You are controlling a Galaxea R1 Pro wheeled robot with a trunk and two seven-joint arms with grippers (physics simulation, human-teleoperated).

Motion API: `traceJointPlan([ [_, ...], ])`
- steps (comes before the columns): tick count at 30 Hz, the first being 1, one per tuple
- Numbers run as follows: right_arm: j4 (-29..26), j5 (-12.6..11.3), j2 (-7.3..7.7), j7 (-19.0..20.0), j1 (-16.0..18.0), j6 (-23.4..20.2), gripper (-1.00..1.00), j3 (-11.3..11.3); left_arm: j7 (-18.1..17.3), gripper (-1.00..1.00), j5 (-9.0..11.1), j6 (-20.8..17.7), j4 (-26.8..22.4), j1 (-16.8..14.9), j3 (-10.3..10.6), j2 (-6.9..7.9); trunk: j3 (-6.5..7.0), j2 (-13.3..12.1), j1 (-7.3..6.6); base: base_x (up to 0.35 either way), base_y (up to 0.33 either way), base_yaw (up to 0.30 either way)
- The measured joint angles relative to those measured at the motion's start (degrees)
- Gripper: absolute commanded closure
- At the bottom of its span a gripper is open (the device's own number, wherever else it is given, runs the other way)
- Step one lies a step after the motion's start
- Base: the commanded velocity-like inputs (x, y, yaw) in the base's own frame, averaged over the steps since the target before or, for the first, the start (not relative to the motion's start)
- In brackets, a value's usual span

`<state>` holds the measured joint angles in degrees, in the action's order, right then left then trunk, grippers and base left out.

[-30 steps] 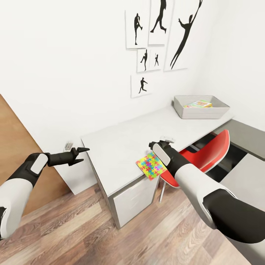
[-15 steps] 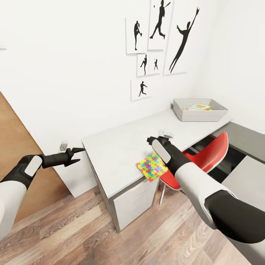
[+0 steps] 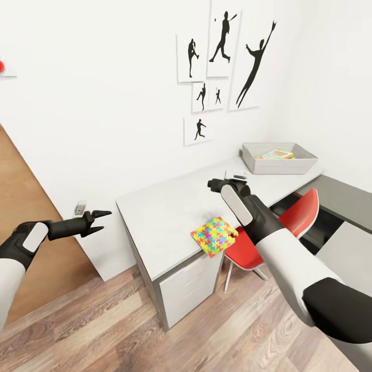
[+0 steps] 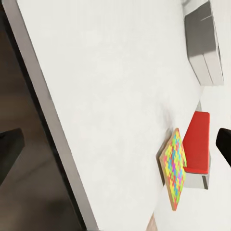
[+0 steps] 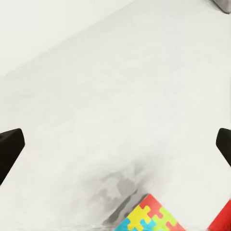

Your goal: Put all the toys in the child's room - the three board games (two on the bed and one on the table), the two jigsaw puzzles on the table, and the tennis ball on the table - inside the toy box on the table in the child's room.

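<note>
1 jigsaw puzzle overhangs the table edge — head view shows left fingers spread; right fingers' state unclear.

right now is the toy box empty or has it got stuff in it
Not empty: the toy box holds a colourful printed board game, visible above its rim.

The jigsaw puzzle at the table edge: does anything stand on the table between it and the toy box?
Nothing visible does. The jigsaw puzzle lies at the table's near edge, and bare tabletop runs to the toy box. The right gripper hovers over that stretch.
</note>
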<state>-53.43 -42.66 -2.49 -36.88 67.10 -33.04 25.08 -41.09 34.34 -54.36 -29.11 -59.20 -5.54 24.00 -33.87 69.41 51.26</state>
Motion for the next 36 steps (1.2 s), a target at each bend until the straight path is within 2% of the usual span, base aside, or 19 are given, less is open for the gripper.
traceJointPlan([
  [2, -1.99, 0.02, 0.2, 0.02, -0.93, -1.24, -1.0, -0.42, -0.01, -1.0, 0.05, 0.0, 0.0, 0.04, 0.0, 0.31, 0.19, 0.0, 0.0, 0.0, 0.0, 0.0],
  [6, -10.23, 0.08, 1.78, 0.11, -3.84, -5.59, -1.0, -3.69, -0.03, -1.0, 0.02, 0.03, 0.0, 0.6, -0.03, 1.07, 0.56, 0.0, 0.0, 0.0, 0.0, 0.0],
  [10, -17.5, 0.02, 2.66, 0.04, -6.37, -9.78, -1.0, -6.34, -0.04, -1.0, 0.03, 0.07, 0.0, 1.02, -0.03, 1.57, 0.93, 0.0, 0.0, 0.0, 0.0, 0.0],
  [11, -21.04, 0.11, 2.93, 0.06, -7.79, -12.03, -1.0, -7.83, -0.04, -1.0, 0.04, 0.08, 0.0, 1.18, -0.02, 1.96, 1.03, 0.0, 0.0, 0.0, 0.0, 0.0],
  [14, -25.69, 0.14, 3.17, 0.1, -10.01, -15.07, -1.0, -10.34, -0.06, -1.0, 0.11, 0.1, 0.0, 1.47, 0.0, 2.52, 1.31, 0.0, 0.0, 0.0, 0.0, 0.0],
  [15, -28.03, 0.15, 3.25, 0.1, -11.35, -16.71, -1.0, -11.99, -0.08, -1.0, 0.13, 0.13, 0.0, 1.67, -0.03, 2.85, 1.4, 0.0, 0.0, 0.0, 0.0, 0.0],
  [20, -32.68, 0.03, 3.4, 0.2, -14.95, -21.14, -1.0, -16.37, -0.68, -1.0, 0.16, 0.15, -0.02, 2.02, -0.02, 3.82, 1.87, 0.0, 0.0, 0.0, 0.0, 0.0],
  [24, -34.82, 0.02, 3.42, 0.52, -17.16, -24.07, -1.0, -19.2, -2.64, -1.0, -0.07, 0.16, -0.01, 2.46, -0.01, 4.62, 2.24, 0.0, 0.0, 0.0, 0.0, 0.0],
  [29, -35.85, -0.47, 3.48, 0.69, -18.81, -26.24, -1.0, -21.73, -5.47, -1.0, -0.34, 0.22, -0.07, 4.07, -0.02, 5.06, 2.71, 0.0, 0.02, -0.07, 0.0, 0.0],
  [31, -36.01, -1.21, 3.49, 0.75, -20.16, -26.59, -1.0, -22.38, -6.03, -1.0, -0.41, 0.24, -0.09, 4.64, -0.02, 5.14, 2.9, 0.0, 0.01, -0.07, 0.0, 0.0],
  [33, -36.11, -3.26, 3.5, 0.81, -22.11, -26.84, -1.0, -23.57, -6.37, -1.0, -0.5, 0.27, -0.13, 5.72, -0.02, 5.27, 3.08, 0.0, 0.01, -0.029, 0.0, 0.0],
  [36, -36.19, -9.36, 3.84, 2.23, -23.91, -26.81, -1.0, -26.73, -6.58, -1.0, -0.37, 0.35, -0.31, 7.39, 0.0, 5.77, 3.36, 0.0, 0.0, -0.01, 0.0, 0.0],
])
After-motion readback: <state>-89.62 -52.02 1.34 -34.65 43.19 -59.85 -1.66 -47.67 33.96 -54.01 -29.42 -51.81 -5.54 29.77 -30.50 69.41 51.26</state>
